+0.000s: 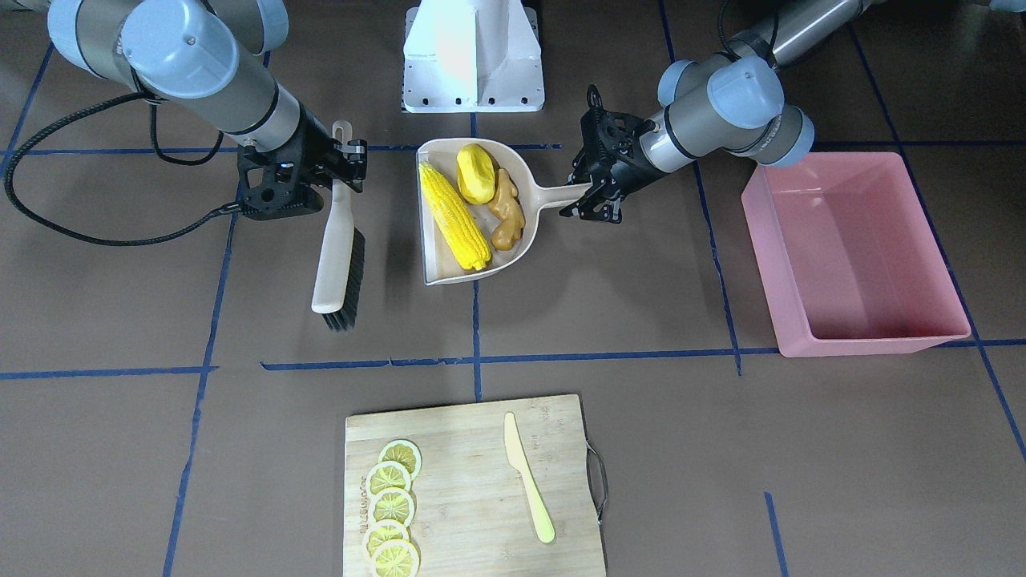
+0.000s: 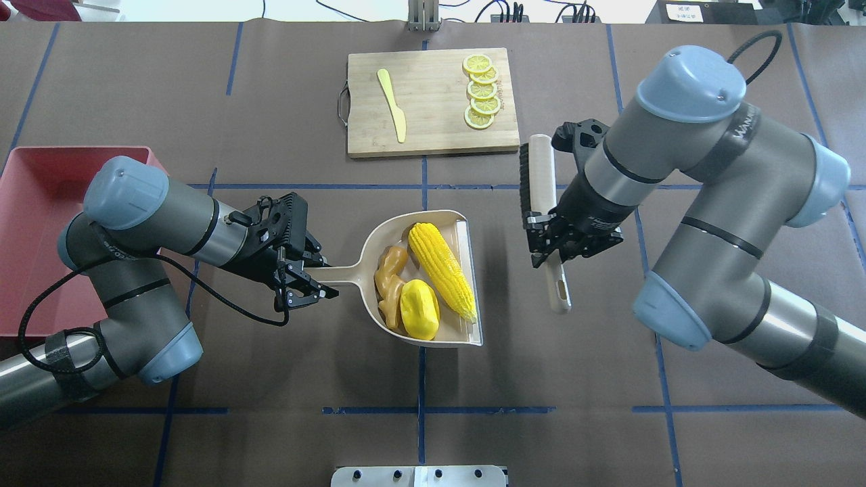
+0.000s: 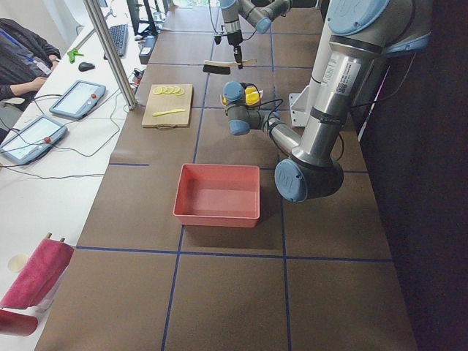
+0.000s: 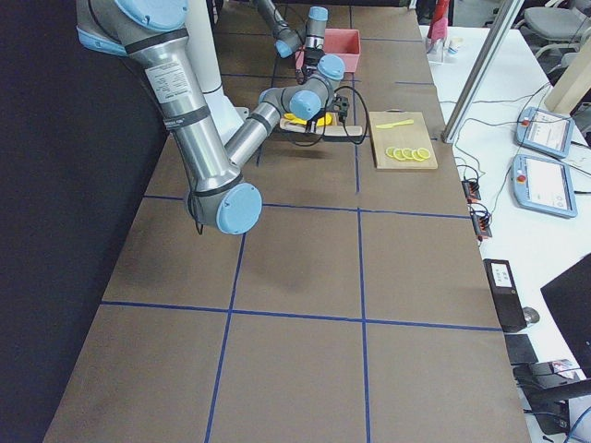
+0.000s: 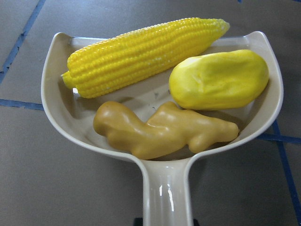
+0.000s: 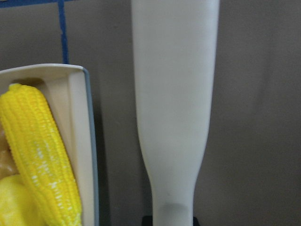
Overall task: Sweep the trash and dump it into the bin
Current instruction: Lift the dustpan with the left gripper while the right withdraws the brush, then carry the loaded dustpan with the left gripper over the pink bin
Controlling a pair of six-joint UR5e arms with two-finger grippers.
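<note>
The beige dustpan [image 1: 434, 255] holds the trash: a yellow corn cob [image 1: 454, 215], a lumpy yellow potato [image 1: 476, 173] and a tan ginger root [image 1: 506, 212]. My left gripper [image 2: 306, 277] is shut on the end of the dustpan's handle [image 2: 345, 272]. In the left wrist view the corn [image 5: 141, 54], potato [image 5: 218, 80] and ginger [image 5: 160, 129] lie side by side. My right gripper [image 2: 551, 240] is shut on the handle of a beige brush [image 2: 541, 176] just beyond the pan's open edge. The pink bin [image 1: 850, 264] stands empty beside my left arm.
A wooden cutting board [image 1: 473, 481] with lemon slices [image 1: 391, 505] and a pale yellow knife [image 1: 527, 477] lies at the far side of the table. The robot's white base [image 1: 473, 56] is behind the dustpan. Blue tape lines cross the brown table.
</note>
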